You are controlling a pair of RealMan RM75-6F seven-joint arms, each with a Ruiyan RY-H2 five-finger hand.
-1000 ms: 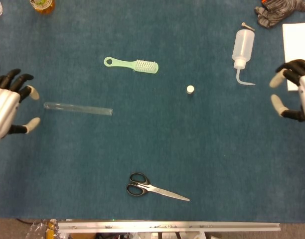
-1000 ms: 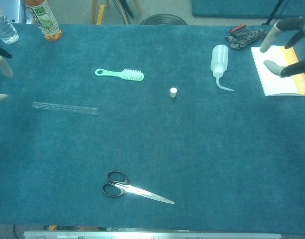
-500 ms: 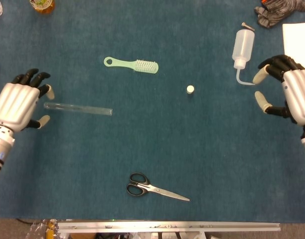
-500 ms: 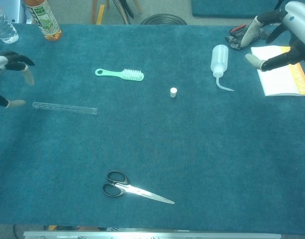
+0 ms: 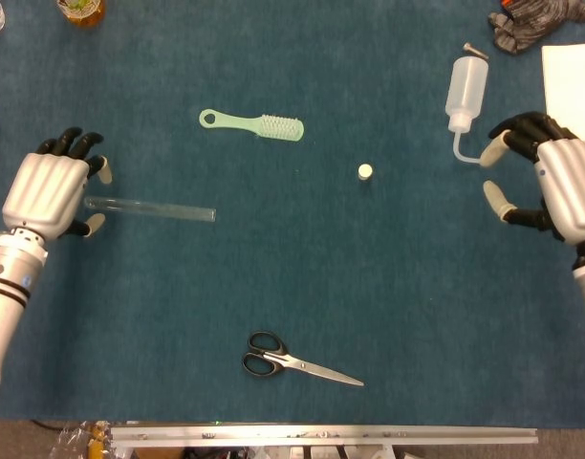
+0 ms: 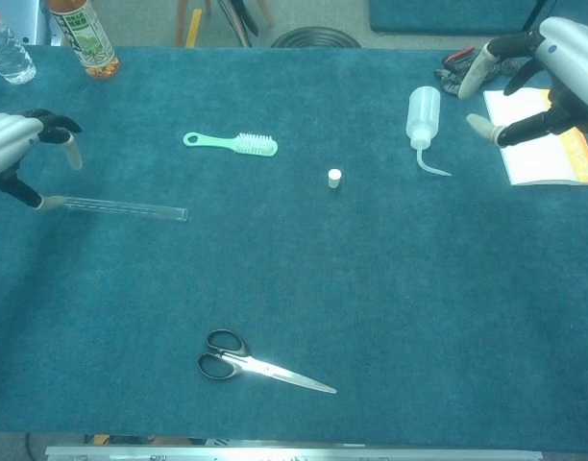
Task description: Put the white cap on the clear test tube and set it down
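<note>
Clear glass test tube lies flat on the blue felt surface, long axis running left to right, uncapped. Small white cap stands by itself near mid-surface, well apart from the tube's near end.

Step in hand, as I judge it: the reach, nothing grasped yet. Left hand hovers over the tube's left end, fingers spread to either side, empty; contact cannot be confirmed from either view. Right hand is open and empty too, well to the right of the cap, near the translucent wash bottle.

Next move likely calls for the left fingers closing on the tube and lifting it, while the right hand crosses to the cap for a fine pinch.
</note>
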